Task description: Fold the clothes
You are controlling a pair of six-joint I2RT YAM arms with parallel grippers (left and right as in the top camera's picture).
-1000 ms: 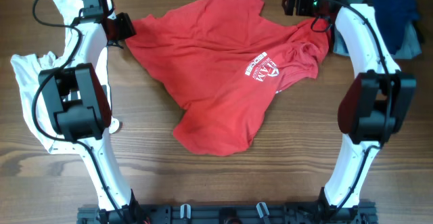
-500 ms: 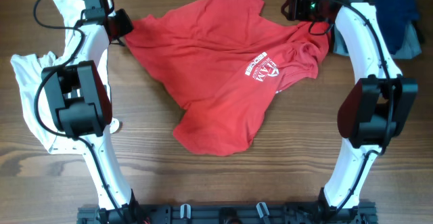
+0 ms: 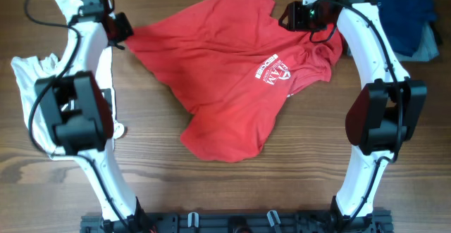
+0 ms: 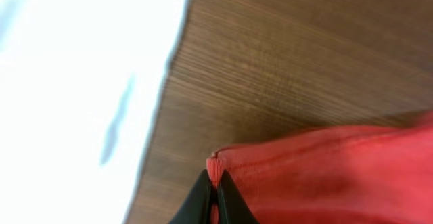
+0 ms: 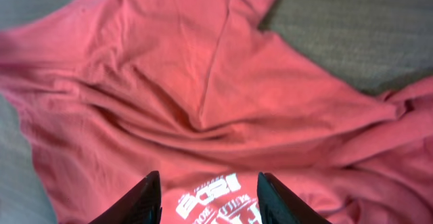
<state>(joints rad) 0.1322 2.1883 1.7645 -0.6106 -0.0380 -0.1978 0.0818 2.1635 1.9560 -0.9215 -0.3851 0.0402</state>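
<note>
Limp red T-shirt (image 3: 225, 64) lies crumpled on the table (image 3: 211, 191), probably best gripped at hems; left fingers (image 4: 197, 204) clamp one corner, right fingers (image 5: 139, 200) stand apart above.

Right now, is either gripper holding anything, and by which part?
Left gripper pinches the red shirt by a hem corner. Right gripper stands open over it, apparently holding nothing.
</note>
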